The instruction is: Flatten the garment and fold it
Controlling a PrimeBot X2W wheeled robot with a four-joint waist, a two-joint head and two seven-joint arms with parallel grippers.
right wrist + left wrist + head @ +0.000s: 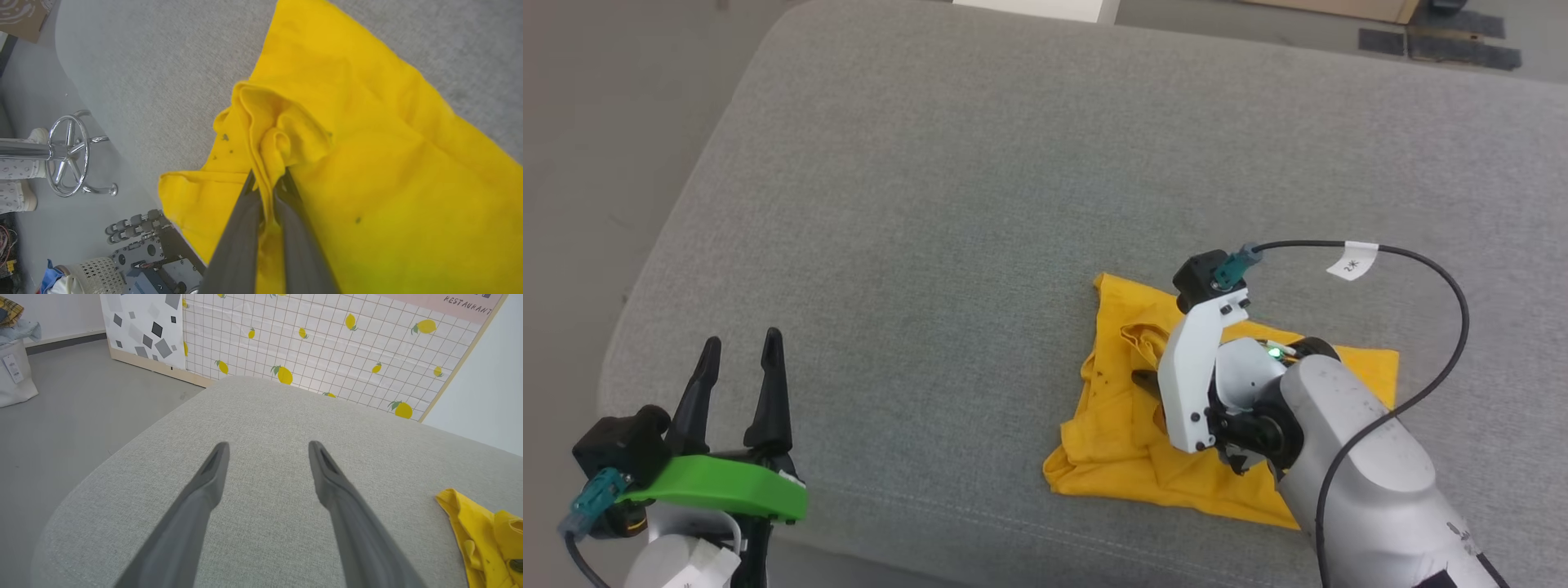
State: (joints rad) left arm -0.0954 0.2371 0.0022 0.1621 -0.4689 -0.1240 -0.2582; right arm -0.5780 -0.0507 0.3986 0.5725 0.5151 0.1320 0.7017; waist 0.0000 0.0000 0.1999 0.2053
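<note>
The garment (1123,425) is a mustard-yellow cloth lying in a rough folded bundle on the right part of a grey cushion (980,204). My right gripper (267,183) is shut on a bunched ridge of the garment (367,163), the fold pinched between its two dark fingers. In the head view the right arm covers the grip, with a dark fingertip (1145,377) poking out over the cloth. My left gripper (739,347) stands open above the cushion's near left corner, holding nothing. A corner of the garment (478,531) lies to the right of the left gripper (267,449).
Grey floor surrounds the cushion's rounded left edge (654,269). A lemon-print panel (327,347) stands beyond the cushion. A chrome stool base (69,153), a person's feet (18,175) and the robot's base (159,253) lie below the cushion edge. A black cable (1421,269) loops over the right arm.
</note>
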